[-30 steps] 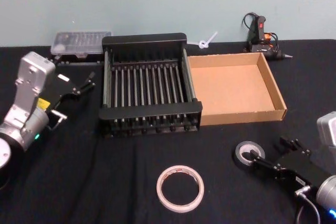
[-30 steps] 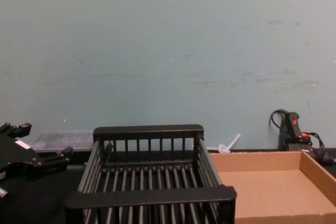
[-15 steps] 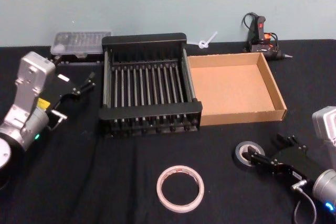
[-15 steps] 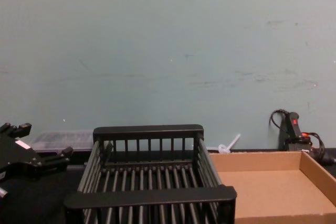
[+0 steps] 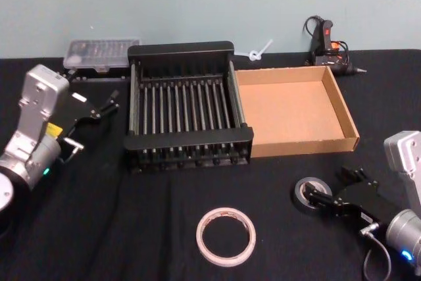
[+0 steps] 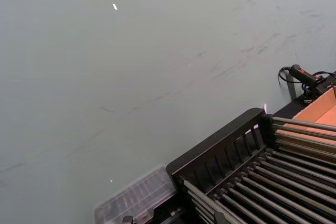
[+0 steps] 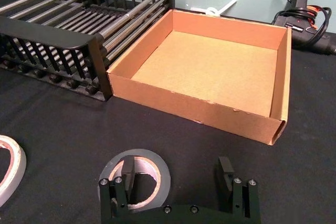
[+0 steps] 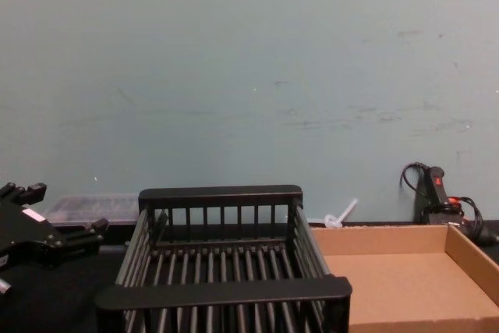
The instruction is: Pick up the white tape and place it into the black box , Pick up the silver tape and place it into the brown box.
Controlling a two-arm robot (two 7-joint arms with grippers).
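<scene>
The silver tape lies flat on the black cloth at the front right. My right gripper is open and low over it. One finger reaches into the core of the silver tape, and the other stands outside the roll. The white tape lies flat at the front centre and shows at the edge of the right wrist view. The black box and the brown box stand side by side behind, both with nothing in them. My left gripper hangs open, left of the black box.
A clear plastic case sits behind the black box's left corner. A glue gun with its cable and a white plastic tie lie by the wall. Bare black cloth lies between the two rolls and the boxes.
My right arm has drawn a little back toward the boxes, its gripper staying at the silver tape. Neither roll has shifted. The left arm is still.
</scene>
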